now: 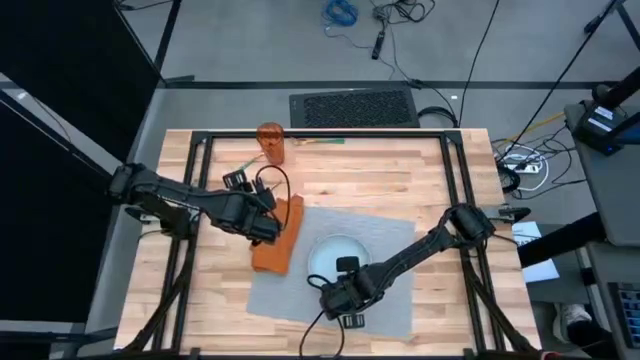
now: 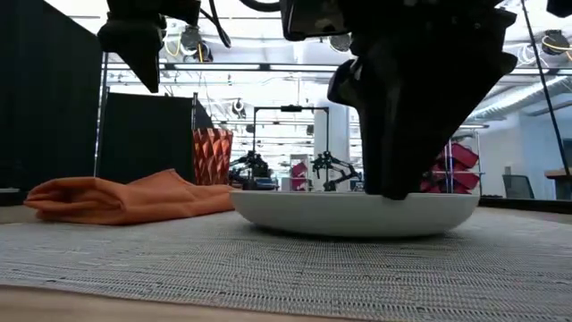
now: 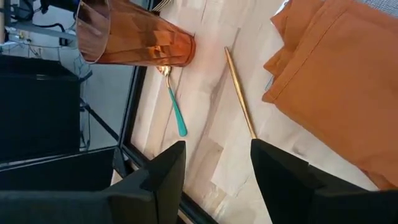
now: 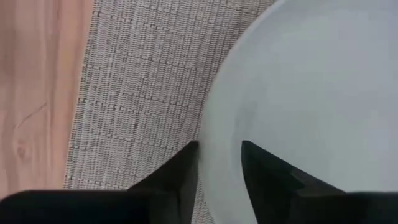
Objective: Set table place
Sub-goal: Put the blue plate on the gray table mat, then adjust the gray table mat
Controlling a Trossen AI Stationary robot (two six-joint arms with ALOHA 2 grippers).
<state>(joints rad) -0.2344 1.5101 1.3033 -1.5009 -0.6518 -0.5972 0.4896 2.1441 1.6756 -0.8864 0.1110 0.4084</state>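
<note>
The round pale plate [image 1: 335, 250] lies on the grey woven placemat [image 1: 390, 300], the place, on the wooden table [image 1: 420, 170]. My right gripper [image 1: 338, 283] stands at the plate's near rim, partly open around it. My left gripper [image 1: 265, 228] hangs open above the table's left part, beside the folded orange napkin [image 1: 280, 240]. Nothing is between its fingers [image 3: 168, 174]. The napkin rests partly on the placemat's left edge. In the low view the plate [image 2: 357, 215] sits flat on the placemat [image 2: 268, 259]. My right gripper has the plate's near rim [image 4: 214, 134] between its two fingers, one inside the plate and one outside over the placemat [image 4: 143, 93]. The fingers come from above, pointing down. The plate sits level with its bottom on the placemat.
An orange faceted cup [image 1: 271, 143] stands at the far left of the table. Beside it lie a spoon with a teal handle [image 3: 176, 112] and a thin gold utensil [image 3: 239, 93]. The black frame [image 1: 200, 140] edges the tabletop.
</note>
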